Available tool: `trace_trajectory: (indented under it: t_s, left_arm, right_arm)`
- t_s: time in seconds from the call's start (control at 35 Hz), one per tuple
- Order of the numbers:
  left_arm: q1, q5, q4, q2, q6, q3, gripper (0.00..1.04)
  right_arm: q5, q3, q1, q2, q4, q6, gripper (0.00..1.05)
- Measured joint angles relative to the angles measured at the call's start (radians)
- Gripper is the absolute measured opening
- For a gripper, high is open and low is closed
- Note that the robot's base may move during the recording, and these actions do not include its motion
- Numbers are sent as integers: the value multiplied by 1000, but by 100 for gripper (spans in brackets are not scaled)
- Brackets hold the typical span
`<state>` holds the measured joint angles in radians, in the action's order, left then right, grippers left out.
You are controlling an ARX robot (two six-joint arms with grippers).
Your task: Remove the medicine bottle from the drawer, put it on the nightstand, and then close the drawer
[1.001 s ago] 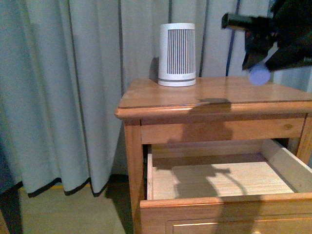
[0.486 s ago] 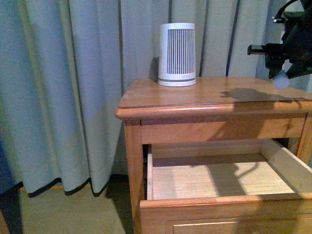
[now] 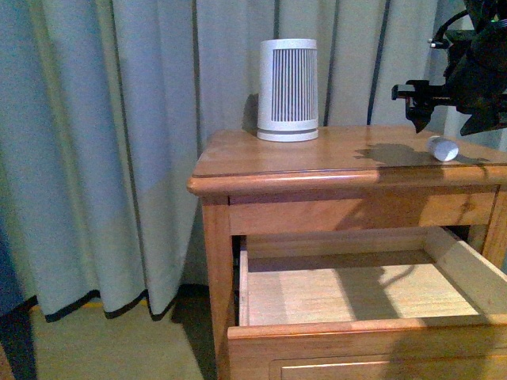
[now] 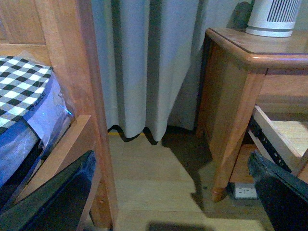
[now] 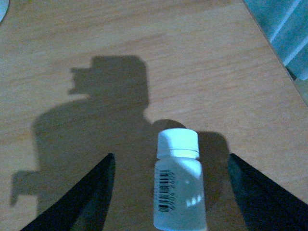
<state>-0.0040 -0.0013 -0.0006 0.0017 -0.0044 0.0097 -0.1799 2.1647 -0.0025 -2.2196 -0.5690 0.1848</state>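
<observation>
A cool bluish cast tints every view, and a hard dark shadow crosses the nightstand (image 3: pixel 261 158) top.

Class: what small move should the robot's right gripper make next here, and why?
Probably raise the right gripper straight up, clear of the small white capped medicine bottle. Its jaws stand open on either side without touching it, the bottle already rests on the honey-coloured wooden nightstand top, and the pale-lined upper drawer is not yet closed.
</observation>
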Motion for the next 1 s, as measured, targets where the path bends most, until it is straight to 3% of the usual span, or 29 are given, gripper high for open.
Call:
trace_trajectory:
  t_s: [0.14, 0.29, 0.49, 0.74, 0.92, 1.0]
  left_arm:
    - [0, 0, 0, 0, 0, 0, 98]
    - [0, 0, 0, 0, 0, 0, 98]
    - [0, 0, 0, 0, 0, 0, 98]
    - [0, 0, 0, 0, 0, 0, 98]
    - [0, 0, 0, 0, 0, 0, 98]
    - [0, 0, 0, 0, 0, 0, 98]
  right_arm:
    - [-3, -2, -2, 16, 29, -3, 99]
    - [4, -136, 3, 166, 105, -8, 98]
    - [30, -535, 2, 543, 265, 42, 98]
    - [99, -1297, 32, 1048, 402, 66, 98]
    - [123, -1685, 85, 1107, 498, 65, 98]
    - [110, -1756, 97, 1058, 604, 63, 98]
